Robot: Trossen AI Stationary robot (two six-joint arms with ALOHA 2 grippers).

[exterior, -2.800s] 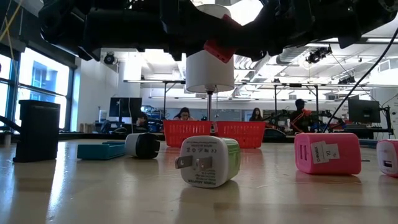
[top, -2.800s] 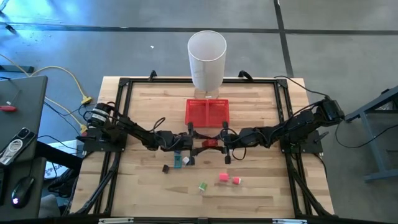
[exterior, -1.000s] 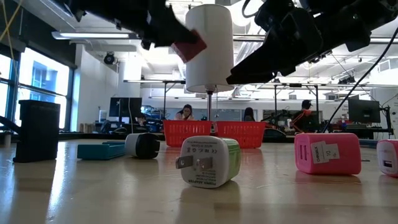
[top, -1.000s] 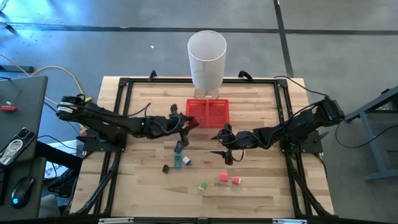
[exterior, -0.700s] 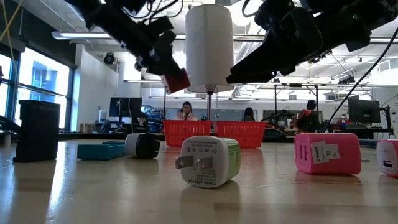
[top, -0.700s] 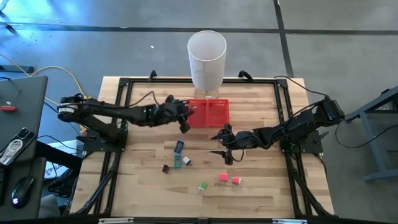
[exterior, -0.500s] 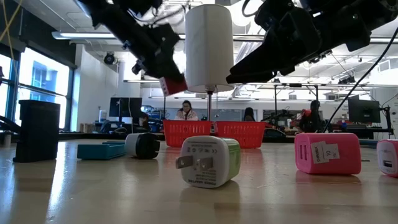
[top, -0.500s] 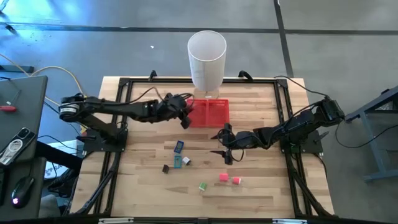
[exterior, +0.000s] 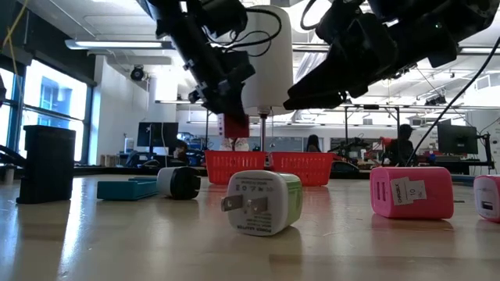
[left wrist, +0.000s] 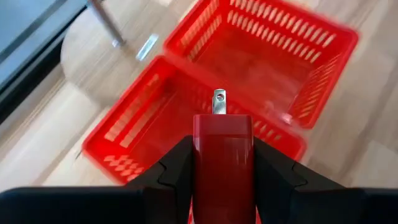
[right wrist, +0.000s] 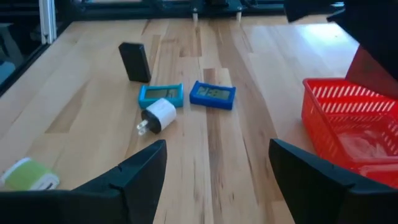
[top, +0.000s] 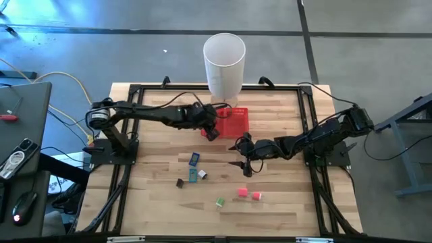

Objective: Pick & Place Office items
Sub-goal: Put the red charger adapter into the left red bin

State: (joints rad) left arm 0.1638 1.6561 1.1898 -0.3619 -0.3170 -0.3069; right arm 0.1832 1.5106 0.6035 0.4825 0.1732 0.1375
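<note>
My left gripper [top: 210,129] is shut on a red plug-in charger [left wrist: 222,155] and hovers over the left compartment of the red mesh tray [top: 236,121]. My right gripper [top: 241,164] waits open above the table, near of the tray. The other office items lie flat on the wood: a blue piece [top: 194,159], a teal-white pair [top: 196,175], a dark brown block [top: 180,183], a green-white charger [top: 220,202] and two pink pieces [top: 248,194]. The low view shows the green-white charger [exterior: 262,203] closest to the camera. My left gripper pinches the red charger by its two long side faces [left wrist: 198,162] between both fingers. The fingers come from above, slanting down from the table's left. The charger is lifted clear over the tray, and its metal prongs [left wrist: 219,102] point away from the gripper, toward the tray.
A tall white cylinder lamp [top: 224,64] stands at the far edge, right behind the tray. A black frame [top: 135,94] runs around the tabletop. Bare wood lies to the right of the pink pieces and along the near edge. People sit in the room beyond [exterior: 233,143].
My left arm has carried the red charger from the table's middle toward the far edge, up to the tray's left compartment, and has tipped its fingers downward, lowering the charger. My right arm has stayed where it was, but has opened wider.
</note>
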